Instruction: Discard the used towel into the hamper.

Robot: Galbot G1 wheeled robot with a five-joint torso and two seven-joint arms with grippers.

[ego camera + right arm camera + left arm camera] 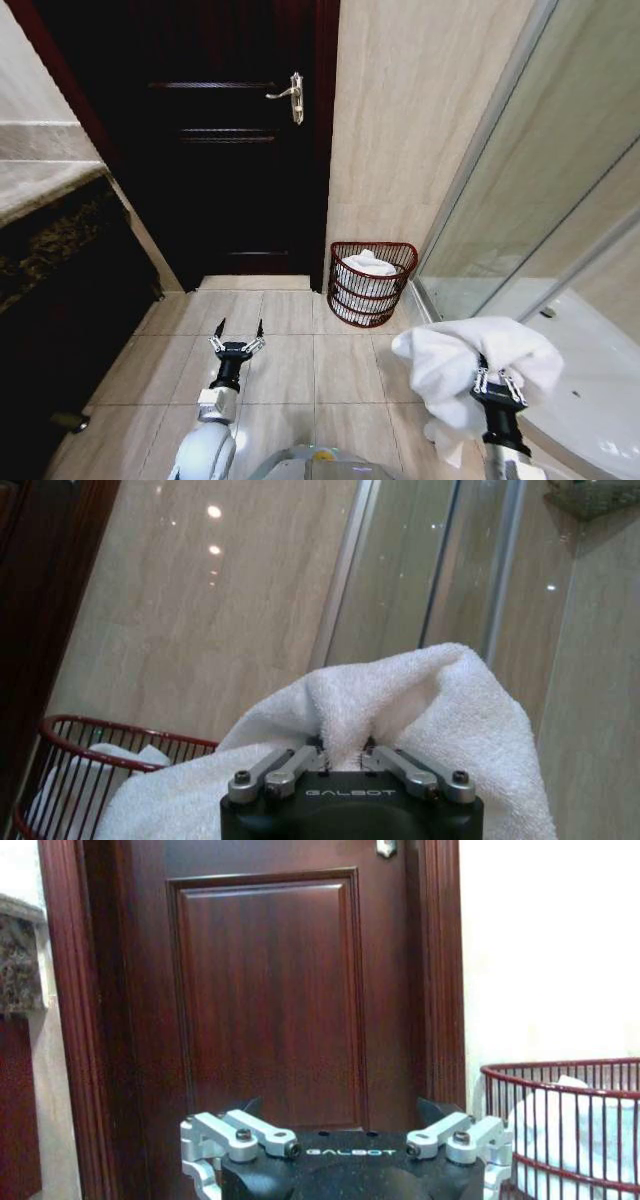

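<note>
On the far left a dark counter (50, 240) runs along the wall, and behind it stands a dark wooden door (220, 140) with a metal handle (290, 97). The left gripper (238, 330) hangs low over the tiled floor (300, 370), in front of this door. Its two fingers are spread wide and nothing is between them, so this arm looks idle.

More to the right, the hamper (371, 283) stands on the floor in the corner, just beside the door frame and touching or almost touching the beige wall (420, 120). It is a small round basket of dark red wire, open at the top, and some white cloth (368, 265) already lies inside it.

At the right, near the glass shower wall (540, 200), the right gripper (497, 380) holds the towel (470, 360). In the right wrist view its fingers are pressed together on a fold in the middle of the towel (400, 705), and the rest hangs down on both sides.

The towel seems light, soft and thick, not slippery and not fragile. It has no stiffness, so it likely drapes and swings, and the loose ends may catch on the rim of the hamper. A pinch on a bunched fold near the middle, as here, looks like a good hold. The hamper is well apart from the towel, to the front and left of it.
</note>
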